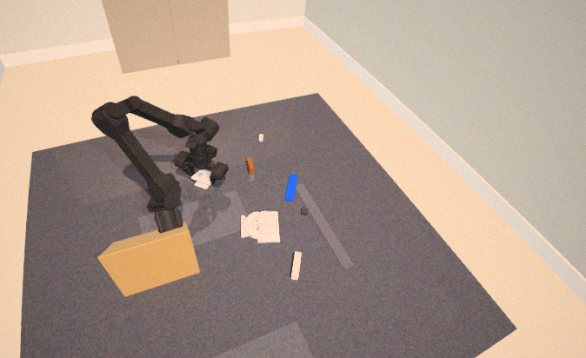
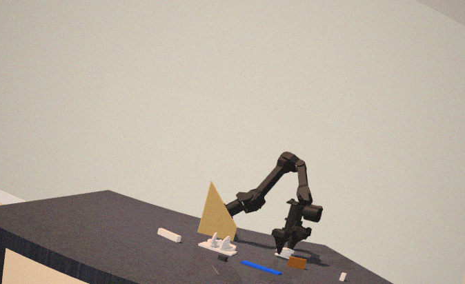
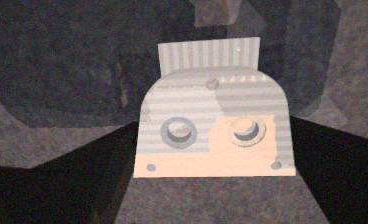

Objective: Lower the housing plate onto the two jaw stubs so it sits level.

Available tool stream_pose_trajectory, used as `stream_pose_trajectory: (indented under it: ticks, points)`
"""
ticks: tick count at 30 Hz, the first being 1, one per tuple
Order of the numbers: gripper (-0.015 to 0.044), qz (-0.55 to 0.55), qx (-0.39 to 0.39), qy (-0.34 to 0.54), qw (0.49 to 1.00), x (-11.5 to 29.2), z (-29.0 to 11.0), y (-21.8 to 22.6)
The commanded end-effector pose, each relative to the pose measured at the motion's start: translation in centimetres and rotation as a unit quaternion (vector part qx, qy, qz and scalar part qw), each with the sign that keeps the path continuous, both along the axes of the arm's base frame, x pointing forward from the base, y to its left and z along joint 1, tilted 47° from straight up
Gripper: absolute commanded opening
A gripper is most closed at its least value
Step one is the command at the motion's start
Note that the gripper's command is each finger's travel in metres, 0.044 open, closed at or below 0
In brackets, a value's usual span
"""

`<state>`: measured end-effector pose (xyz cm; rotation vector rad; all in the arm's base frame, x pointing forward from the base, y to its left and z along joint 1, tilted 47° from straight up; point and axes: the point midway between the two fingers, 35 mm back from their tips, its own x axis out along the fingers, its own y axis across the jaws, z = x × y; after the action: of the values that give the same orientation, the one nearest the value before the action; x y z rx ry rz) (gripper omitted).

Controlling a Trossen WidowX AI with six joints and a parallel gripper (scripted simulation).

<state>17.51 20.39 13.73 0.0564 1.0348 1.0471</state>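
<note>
The white housing plate (image 1: 202,175) (image 2: 286,253) (image 3: 186,105) has a rounded far edge, two ringed holes and a ribbed tab. It lies low at the table, below my hand. My gripper (image 1: 203,179) (image 2: 285,249) (image 3: 208,126) points down and is shut on the housing plate, one finger against each side. Any gap under the plate is too small to tell. The white base (image 1: 274,235) (image 2: 230,252) stands apart from my hand, nearer the middle of the table. Its two jaws (image 2: 213,240) (image 2: 224,243) stand upright on it. Their pins and stubs are too small to make out.
A tan block (image 1: 152,264) (image 2: 214,218) stands by my arm's foot. An orange block (image 1: 250,166) (image 2: 296,262), blue bar (image 1: 291,187) (image 2: 261,267), small dark block (image 1: 304,210) (image 2: 222,258), white bar (image 1: 296,265) (image 2: 169,234) and small white block (image 1: 261,137) (image 2: 343,276) lie around.
</note>
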Motion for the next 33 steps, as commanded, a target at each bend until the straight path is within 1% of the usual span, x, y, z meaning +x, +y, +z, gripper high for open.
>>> stream_pose_trajectory:
  ticks: [1, 22, 29, 33]
  points:
    - [0.0351, 0.001, -0.001, 0.0, 1.0, 0.0, 0.3, -0.3]
    - [0.0351, -0.002, -0.004, 0.001, 1.0, -0.6, 4.7, -5.2]
    - [0.0351, -0.003, -0.004, 0.002, 1.0, -0.6, 4.8, -5.3]
    - [0.0351, -0.018, -0.008, 0.016, 1.0, 0.1, 4.2, -5.8]
